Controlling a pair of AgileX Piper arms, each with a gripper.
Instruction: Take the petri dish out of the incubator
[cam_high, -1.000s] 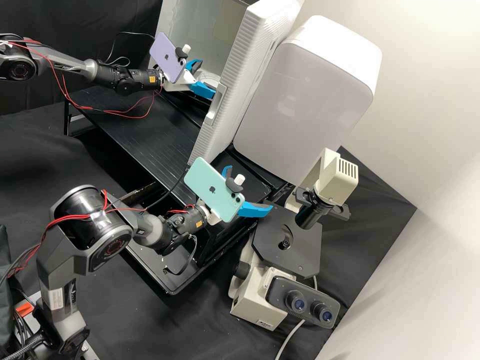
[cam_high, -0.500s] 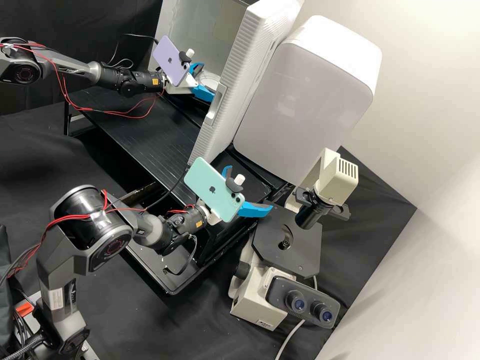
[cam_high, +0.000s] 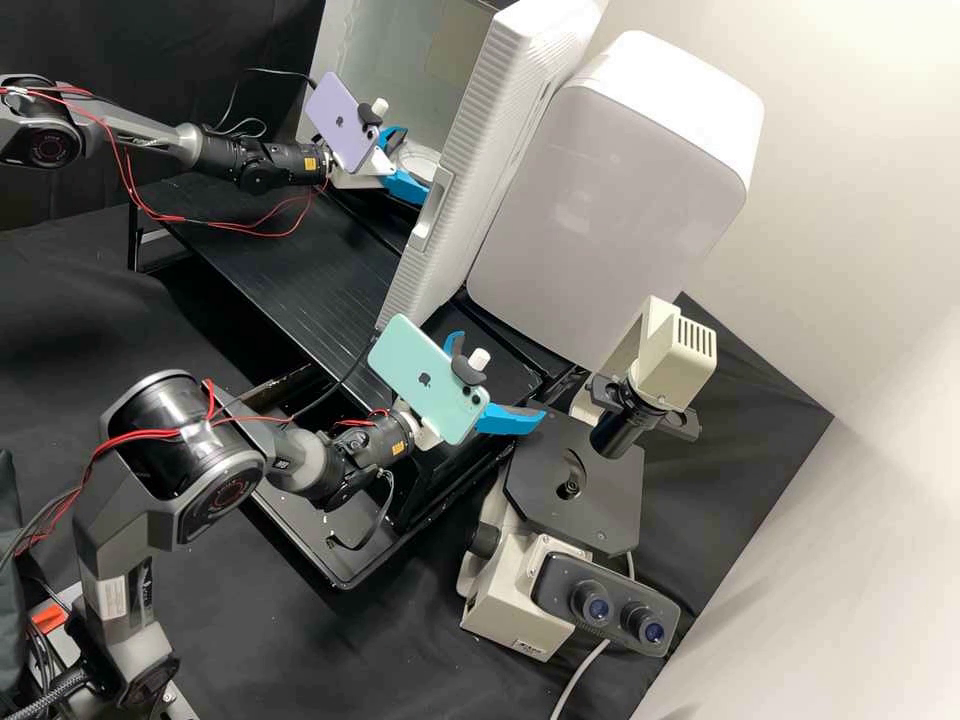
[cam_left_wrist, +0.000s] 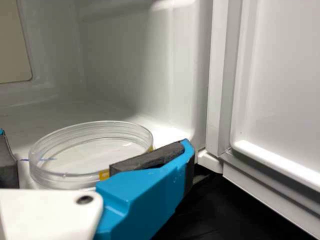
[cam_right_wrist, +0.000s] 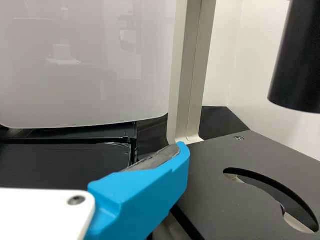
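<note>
**One dish, two pincers, both open**

You have one petri dish (cam_left_wrist: 90, 150). It sits flat on the white floor of the incubator (cam_left_wrist: 150, 75), just inside the doorway. There are two arms, and each carries one phone on its wrist: a lilac phone (cam_high: 338, 118) on the left and a mint phone (cam_high: 425, 378) on the right.

Your left gripper (cam_high: 415, 158) is inside the incubator with its fingers spread, one on either side of the dish. The grey pad of one finger (cam_left_wrist: 147, 157) lies along the dish's wall, but you cannot tell whether it presses on it.

Your right gripper (cam_high: 499, 377) is well apart from the dish. It is open, holds nothing, and hangs just over the black stage (cam_right_wrist: 235, 170) of the one microscope (cam_high: 560, 590).

The incubator's door (cam_high: 470, 170) stands swung open between the two arms, and its ribbed outer face leaves the dish in view of the high camera. A second white box (cam_high: 610, 190), smooth with rounded corners, stands just beside the door.

The dish is clear plastic, round and shallow. The incubator walls are glossy white. The bench (cam_high: 300, 270) is finely ribbed black, and dark cloth (cam_high: 120, 300) lies around it.
</note>
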